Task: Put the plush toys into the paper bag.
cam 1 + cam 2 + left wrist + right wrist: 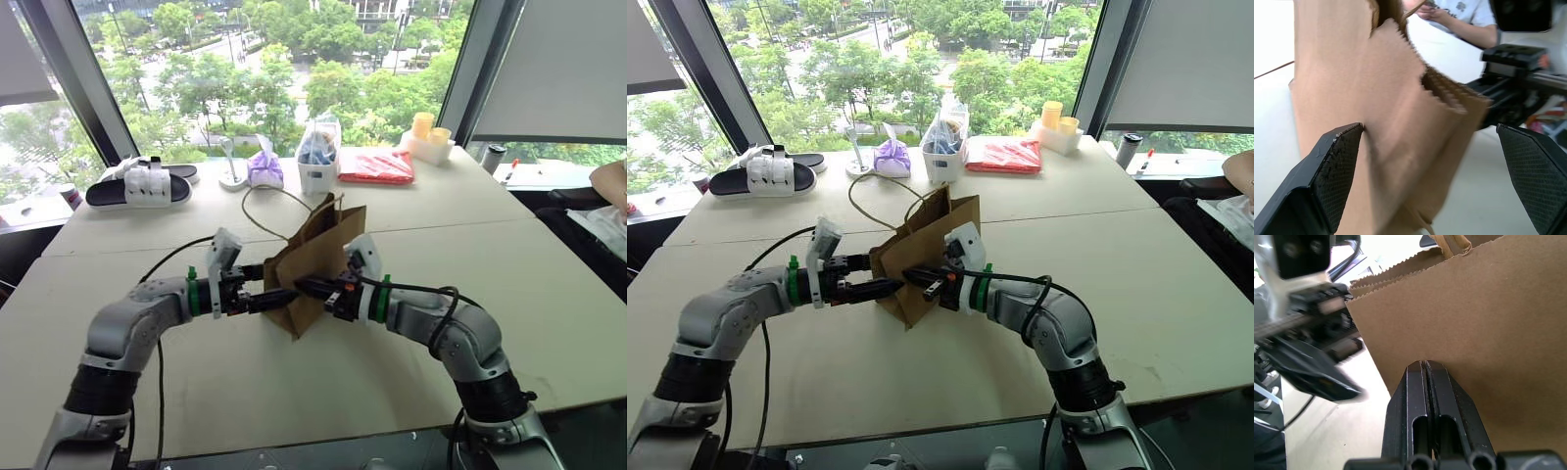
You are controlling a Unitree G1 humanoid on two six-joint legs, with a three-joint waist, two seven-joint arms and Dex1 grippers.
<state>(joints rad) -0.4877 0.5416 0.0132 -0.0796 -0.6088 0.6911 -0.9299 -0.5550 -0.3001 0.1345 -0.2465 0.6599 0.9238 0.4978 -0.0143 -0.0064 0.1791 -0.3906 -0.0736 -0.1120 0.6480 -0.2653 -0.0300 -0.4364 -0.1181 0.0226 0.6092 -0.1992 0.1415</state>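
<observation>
Both grippers at the paper bag, toys not yet in.
Right gripper (1426, 369) had its fingers pressed together against the side of the one paper bag (315, 264); whether paper was pinched, couldn't tell. Left gripper (1432, 171) stood spread wide around the bag's edge, mid-table (549, 294). Best bet: clamp the rim both sides, pull the mouth open evenly, avoid tearing. Two grippers, one bag; couldn't make out the plush toys.

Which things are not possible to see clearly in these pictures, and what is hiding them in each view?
- Inside of the paper bag: head views, its own brown walls hide any contents.
- Right gripper fingertips: right wrist view, pressed shut against the bag; whether paper is pinched between them is unclear.
- Left gripper: open around the bag edge; contact unclear in the left wrist view.
- White container contents: head views, too small, under clear plastic.
</observation>
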